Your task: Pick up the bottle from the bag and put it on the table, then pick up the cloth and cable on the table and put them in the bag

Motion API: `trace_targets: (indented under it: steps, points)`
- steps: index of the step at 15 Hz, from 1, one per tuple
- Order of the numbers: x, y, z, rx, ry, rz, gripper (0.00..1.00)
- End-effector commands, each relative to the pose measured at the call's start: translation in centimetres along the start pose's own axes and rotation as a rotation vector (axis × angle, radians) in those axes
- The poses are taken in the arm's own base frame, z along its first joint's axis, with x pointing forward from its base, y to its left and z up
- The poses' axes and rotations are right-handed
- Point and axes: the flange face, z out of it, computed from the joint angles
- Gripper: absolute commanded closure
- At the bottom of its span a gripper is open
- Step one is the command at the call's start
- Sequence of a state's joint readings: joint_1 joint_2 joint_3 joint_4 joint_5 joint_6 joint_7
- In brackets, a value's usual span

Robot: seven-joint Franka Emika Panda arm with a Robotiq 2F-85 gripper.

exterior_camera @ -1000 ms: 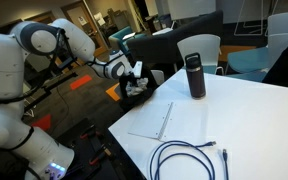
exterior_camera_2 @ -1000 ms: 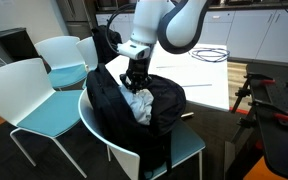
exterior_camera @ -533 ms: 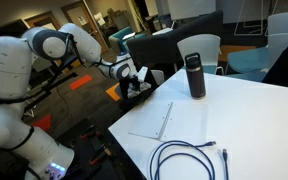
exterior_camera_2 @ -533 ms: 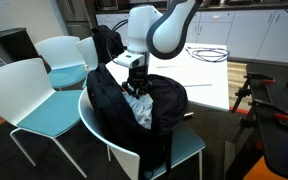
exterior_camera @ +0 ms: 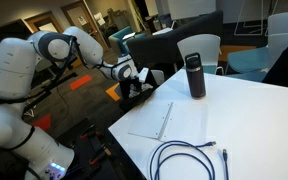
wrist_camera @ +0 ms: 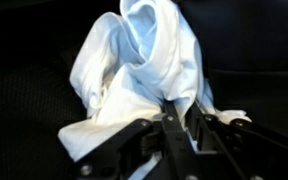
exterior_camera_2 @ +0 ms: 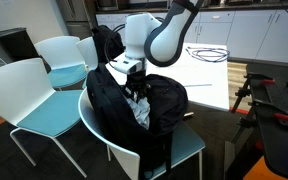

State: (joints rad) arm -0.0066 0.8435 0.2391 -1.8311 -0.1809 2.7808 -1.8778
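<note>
The cloth was soft, light and limp; it sat bunched at the open mouth of the bag, with the jaws opening to let go of a fold at its near edge; a thick gathered fold would hold best, since a single thin layer might slip. The cable lay coiled on the tabletop, springy and likely to sprawl if lifted by one loop; the bottle stood upright there. The bag's interior was black and unreadable in the wrist view; whether the cloth rested inside or hung could not be told.
</note>
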Motion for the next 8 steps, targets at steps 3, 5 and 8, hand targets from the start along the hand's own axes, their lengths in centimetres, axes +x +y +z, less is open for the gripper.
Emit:
trace_targets:
  steps: [3, 5, 8]
  points:
    - [0.7, -2.5, -7.2, 0.028, -0.060, -0.002, 0.35]
    - [0.6, -3.1, -9.8, 0.020, -0.079, -0.008, 0.19]
    - [0.4, -3.9, -13.9, 0.015, -0.135, 0.021, 0.01]
